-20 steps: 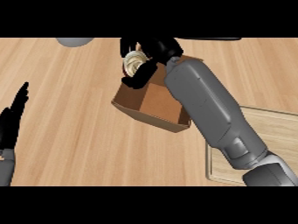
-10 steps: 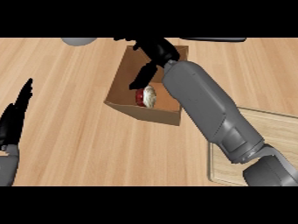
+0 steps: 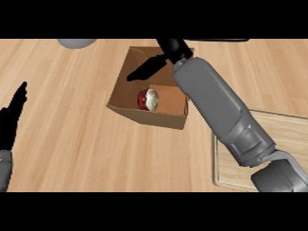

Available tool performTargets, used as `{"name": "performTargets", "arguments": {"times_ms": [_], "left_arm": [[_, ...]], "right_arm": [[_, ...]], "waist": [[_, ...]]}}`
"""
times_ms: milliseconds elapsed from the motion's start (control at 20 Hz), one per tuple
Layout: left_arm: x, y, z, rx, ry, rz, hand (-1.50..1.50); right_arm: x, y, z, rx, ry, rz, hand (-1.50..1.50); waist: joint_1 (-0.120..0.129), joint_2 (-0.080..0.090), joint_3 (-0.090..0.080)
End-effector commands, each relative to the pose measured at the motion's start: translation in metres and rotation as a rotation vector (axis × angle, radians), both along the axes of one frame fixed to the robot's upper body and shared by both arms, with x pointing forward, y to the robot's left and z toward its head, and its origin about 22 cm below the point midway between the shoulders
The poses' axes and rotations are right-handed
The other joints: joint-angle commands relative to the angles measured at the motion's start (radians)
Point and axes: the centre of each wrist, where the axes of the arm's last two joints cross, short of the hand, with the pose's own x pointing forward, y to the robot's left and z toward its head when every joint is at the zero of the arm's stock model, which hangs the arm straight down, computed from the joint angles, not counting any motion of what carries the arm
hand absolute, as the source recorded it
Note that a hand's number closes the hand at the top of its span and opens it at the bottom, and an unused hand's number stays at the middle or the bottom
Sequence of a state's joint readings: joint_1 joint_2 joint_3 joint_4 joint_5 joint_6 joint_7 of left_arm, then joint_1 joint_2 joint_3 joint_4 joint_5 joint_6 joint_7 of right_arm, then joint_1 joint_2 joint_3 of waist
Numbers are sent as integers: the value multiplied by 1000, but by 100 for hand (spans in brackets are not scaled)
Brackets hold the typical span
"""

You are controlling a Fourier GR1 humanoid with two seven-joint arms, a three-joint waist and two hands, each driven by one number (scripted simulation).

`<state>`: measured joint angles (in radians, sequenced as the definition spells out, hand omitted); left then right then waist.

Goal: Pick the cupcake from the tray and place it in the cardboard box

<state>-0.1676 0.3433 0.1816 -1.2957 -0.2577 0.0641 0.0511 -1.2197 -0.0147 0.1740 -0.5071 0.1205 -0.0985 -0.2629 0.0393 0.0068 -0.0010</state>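
The cupcake (image 3: pixel 148 99), red wrapper with pale frosting, lies on its side on the floor of the brown cardboard box (image 3: pixel 145 115) in the middle of the counter. My right hand (image 3: pixel 163 58) hovers over the box's far side with straight fingers and holds nothing; its grey forearm crosses the box's right wall. My left hand (image 3: pixel 6 122) rests open at the left edge, fingers pointing up. A pale wooden tray (image 3: pixel 296 135) lies at the lower right, partly hidden by my right arm.
A grey rounded object (image 3: pixel 76 43) peeks in at the top edge, left of the box. Bare wooden counter (image 3: pixel 69 149) stretches between my left hand and the box.
The cupcake left my right hand and now lies inside the box. My right hand opened and rose toward the far edge. The left hand stayed put.
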Motion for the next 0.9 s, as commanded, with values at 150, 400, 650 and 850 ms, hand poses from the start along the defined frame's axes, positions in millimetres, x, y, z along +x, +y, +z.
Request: {"name": "performTargets", "arguments": {"times_ms": [150, 400, 650, 850], "left_arm": [[-6, -2, -8, 0, 13, 29, 0], [-9, -11, -11, 6, 15, 12, 0], [9, 1, 9, -10, -4, 20, 0], [-16, -7, -6, -13, -3, -12, 0]], "right_arm": [[25, -65, 24, 195, 39, -10, -150], [37, -136, 35, 200, 62, -92, -150], [30, -210, 11, 195, 61, -140, -150], [26, -266, 49, 181, 45, -161, -150]], "waist": [[-19, 0, 1], [-13, 4, 1], [-6, 13, 2], [10, 10, 2]]}}
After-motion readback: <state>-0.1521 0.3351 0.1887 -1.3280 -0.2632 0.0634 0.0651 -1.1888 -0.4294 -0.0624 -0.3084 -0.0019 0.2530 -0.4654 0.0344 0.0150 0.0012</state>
